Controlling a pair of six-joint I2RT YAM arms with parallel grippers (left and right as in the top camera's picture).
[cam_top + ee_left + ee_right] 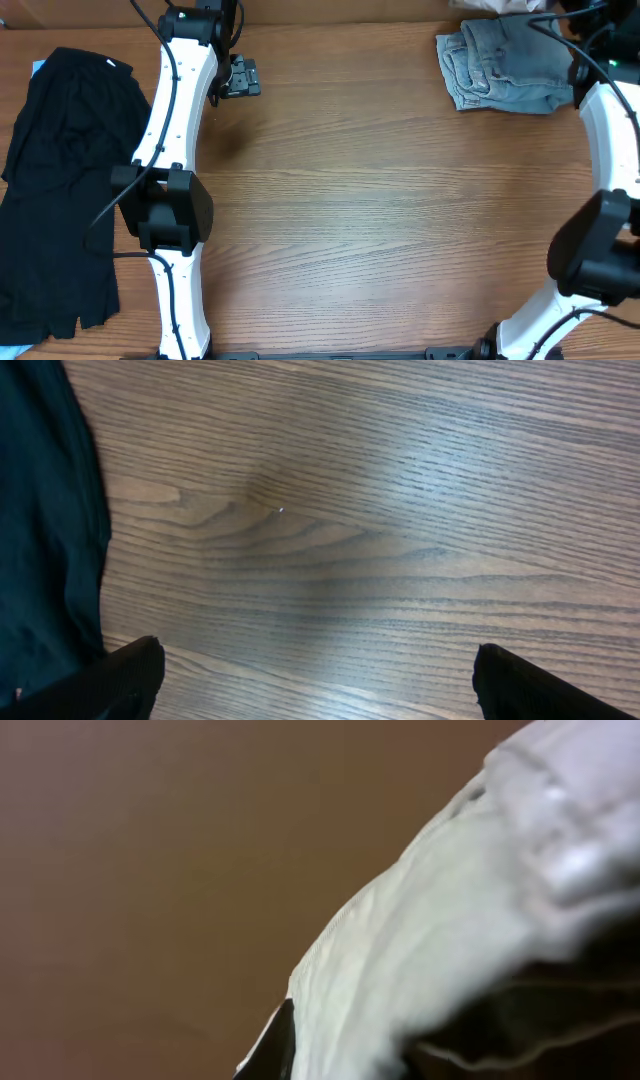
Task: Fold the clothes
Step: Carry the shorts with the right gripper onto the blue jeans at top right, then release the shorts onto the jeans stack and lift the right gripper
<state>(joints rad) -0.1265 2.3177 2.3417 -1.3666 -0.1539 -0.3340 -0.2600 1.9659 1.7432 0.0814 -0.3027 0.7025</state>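
The pale cream shorts (440, 910) cover the right side of the right wrist view, close up and blurred. A small part of them also shows at the top edge of the overhead view (497, 4). My right gripper (345, 1045) has its dark fingers on either side of a fold of this cloth and looks shut on it. The gripper itself is out of the overhead view, past the top right corner. My left gripper (315, 665) is open and empty over bare wood. In the overhead view it is near the back left (240, 78).
A large black garment (60, 180) lies along the table's left side; its edge shows in the left wrist view (45, 530). A folded light-blue denim piece (505, 65) lies at the back right. The wooden table (380, 200) spreads between the arms.
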